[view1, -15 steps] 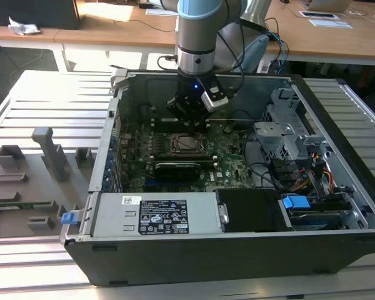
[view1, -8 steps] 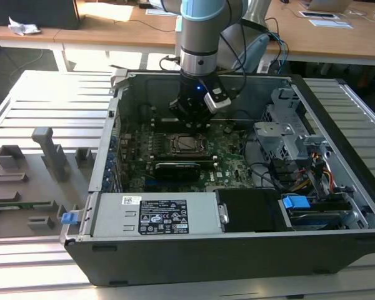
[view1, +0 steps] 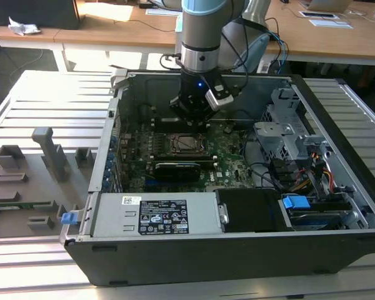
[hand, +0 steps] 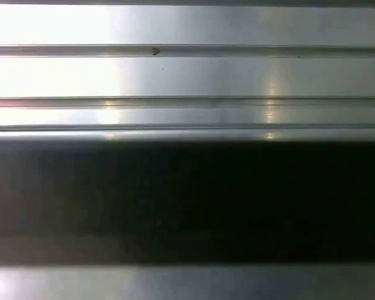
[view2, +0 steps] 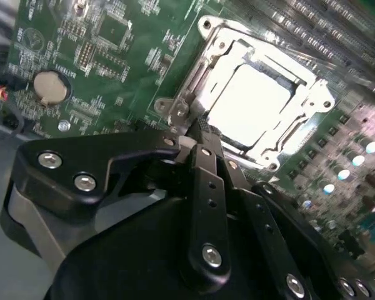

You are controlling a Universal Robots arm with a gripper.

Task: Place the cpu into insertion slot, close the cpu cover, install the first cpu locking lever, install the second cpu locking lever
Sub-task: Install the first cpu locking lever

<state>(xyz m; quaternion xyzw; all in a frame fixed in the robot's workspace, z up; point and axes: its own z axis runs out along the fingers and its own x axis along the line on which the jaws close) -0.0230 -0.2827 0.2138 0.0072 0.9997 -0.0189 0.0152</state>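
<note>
Motherboard lying flat inside an open computer case, with the arm reaching down into it from above. Pincer low over the board, its two black fingers pressed together at the tips; cannot tell whether anything thin is caught between them.

Just beyond the tips, touching distance from one corner: insertion slot, square, with a bright metal rim. Seated inside it, cpu, pale and glaring under the light, flat and level with its surround. Lying over the chip's edges, cpu cover, a shiny frame with its window open onto the chip, apparently folded down rather than standing up.

Off to one side of the pincer, well apart from the socket, round silver coin battery. On the far side of the socket from the pincer in the exterior view, long black heatsink block.

Judging by the layout: chip placed, cover closed, work now at a locking lever by the socket corner nearest the tips. Too small to tell whether either lever is already latched. Likely calls for a short, firm push along the socket edge, kept low and close to the frame, without sliding onto the chip or scraping the small parts crowding the board around the socket.
</note>
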